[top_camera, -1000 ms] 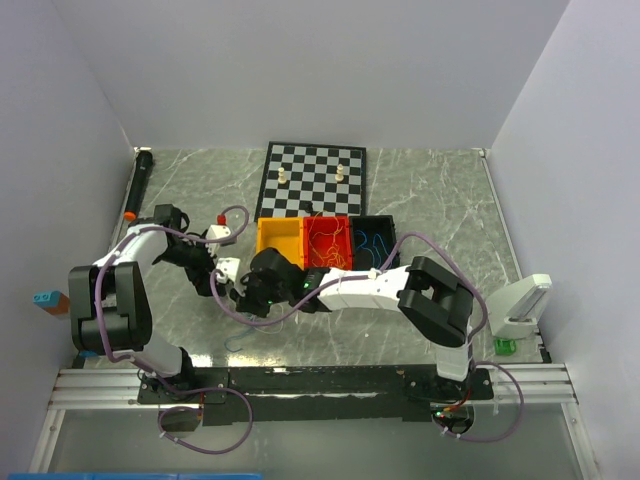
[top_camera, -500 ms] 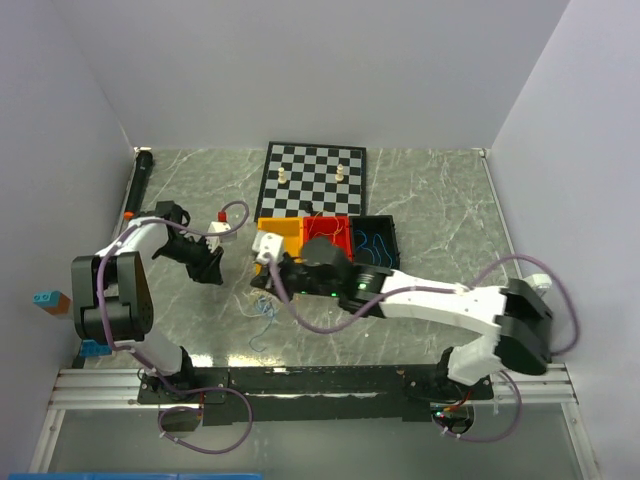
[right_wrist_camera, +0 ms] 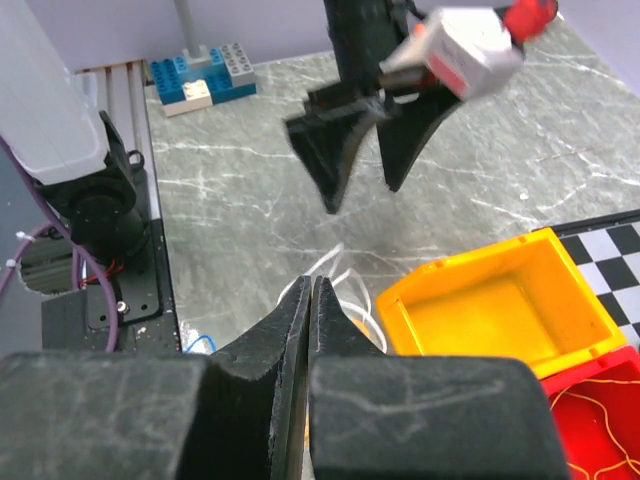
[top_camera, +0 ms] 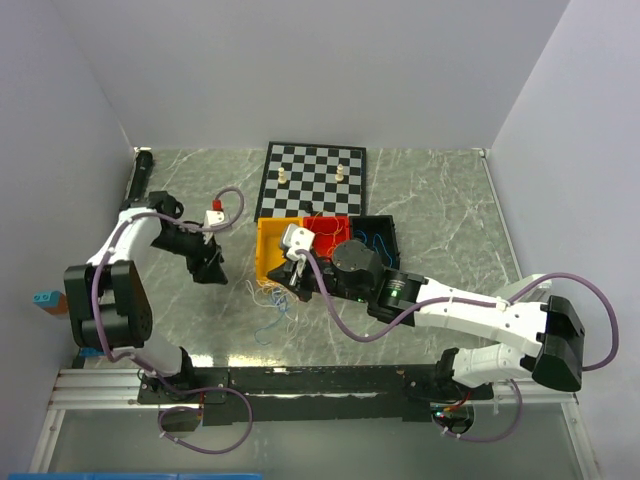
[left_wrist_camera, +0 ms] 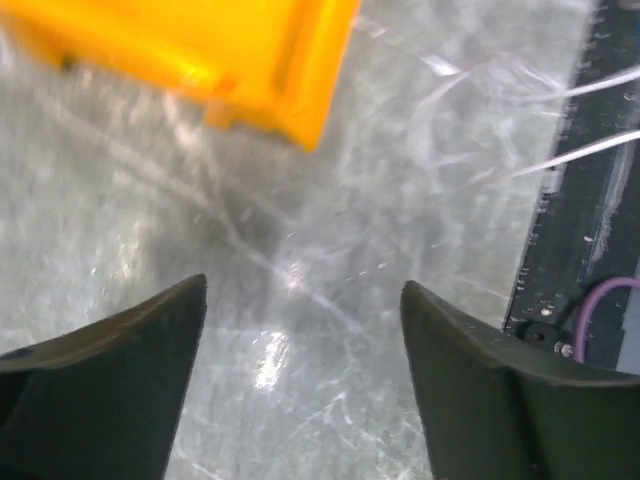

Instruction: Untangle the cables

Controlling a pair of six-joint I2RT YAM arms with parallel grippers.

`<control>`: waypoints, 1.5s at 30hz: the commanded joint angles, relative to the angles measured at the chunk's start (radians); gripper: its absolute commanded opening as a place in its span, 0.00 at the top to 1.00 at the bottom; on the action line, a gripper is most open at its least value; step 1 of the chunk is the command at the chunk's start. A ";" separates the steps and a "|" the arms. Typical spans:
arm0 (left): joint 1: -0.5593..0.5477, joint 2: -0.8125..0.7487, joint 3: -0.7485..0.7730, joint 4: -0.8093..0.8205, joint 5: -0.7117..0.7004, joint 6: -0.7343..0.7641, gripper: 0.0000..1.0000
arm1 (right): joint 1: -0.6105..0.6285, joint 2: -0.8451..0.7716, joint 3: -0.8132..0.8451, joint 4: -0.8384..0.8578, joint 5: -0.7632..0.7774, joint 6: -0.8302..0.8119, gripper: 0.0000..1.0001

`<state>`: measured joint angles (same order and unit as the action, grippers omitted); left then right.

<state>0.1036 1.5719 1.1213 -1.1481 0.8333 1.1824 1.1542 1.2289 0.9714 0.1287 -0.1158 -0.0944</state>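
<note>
Grip status: right end effector (right_wrist_camera: pixel 311 290) is fully closed, fingers pressed flat together. Its tips hold up the tangle of hair-thin whitish, orange-yellow and blue cables (top_camera: pixel 267 300). The right arm is stretched high from lower right of the overhead frame to centre. The left end effector (left_wrist_camera: pixel 304 290) is wide open, with nothing between its fingers, poised above the grey marbled surface (top_camera: pixel 440 200). The left arm is folded at centre left, its wrist angled down. The tangle hangs above the surface at the lower left corner of the orange-yellow plastic bin (top_camera: pixel 270 248), and one blue strand trails toward the bottom of the frame.
</note>
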 commanded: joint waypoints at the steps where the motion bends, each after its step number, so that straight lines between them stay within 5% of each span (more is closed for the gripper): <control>1: 0.005 -0.093 0.014 -0.225 0.165 0.284 0.08 | -0.002 0.006 0.016 0.017 0.018 -0.002 1.00; 2: 0.005 -0.119 -0.014 -0.226 0.168 0.345 0.02 | -0.005 0.012 0.018 0.018 0.012 -0.001 1.00; 6: -0.004 -0.220 -0.110 -0.219 0.158 0.552 0.04 | -0.011 0.032 0.038 0.014 -0.011 0.008 1.00; 23: -0.125 -0.211 -0.090 -0.226 0.208 0.623 0.03 | -0.024 0.112 0.125 0.034 -0.055 0.025 1.00; 26: -0.133 -0.207 -0.095 -0.228 0.188 0.620 0.15 | -0.027 0.113 0.128 0.046 -0.041 0.025 1.00; 31: -0.131 -0.167 -0.072 -0.228 0.191 0.596 0.57 | -0.036 0.101 0.121 0.057 -0.039 0.041 1.00; 36: -0.150 -0.162 -0.063 -0.228 0.207 0.594 0.68 | -0.039 0.092 0.110 0.063 -0.035 0.051 1.00; 37: -0.151 -0.159 -0.060 -0.226 0.204 0.592 0.78 | -0.040 0.090 0.110 0.061 -0.033 0.051 1.00; 38: -0.154 -0.155 -0.057 -0.228 0.199 0.588 0.99 | -0.042 0.086 0.109 0.058 -0.031 0.053 1.00; 45: -0.147 -0.098 -0.037 -0.203 0.175 0.533 0.99 | -0.067 -0.005 0.070 0.017 -0.009 0.056 1.00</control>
<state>-0.0483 1.4406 1.0496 -1.3300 0.9928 1.7298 1.1053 1.3281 1.0454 0.1314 -0.1440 -0.0460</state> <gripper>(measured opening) 0.024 0.011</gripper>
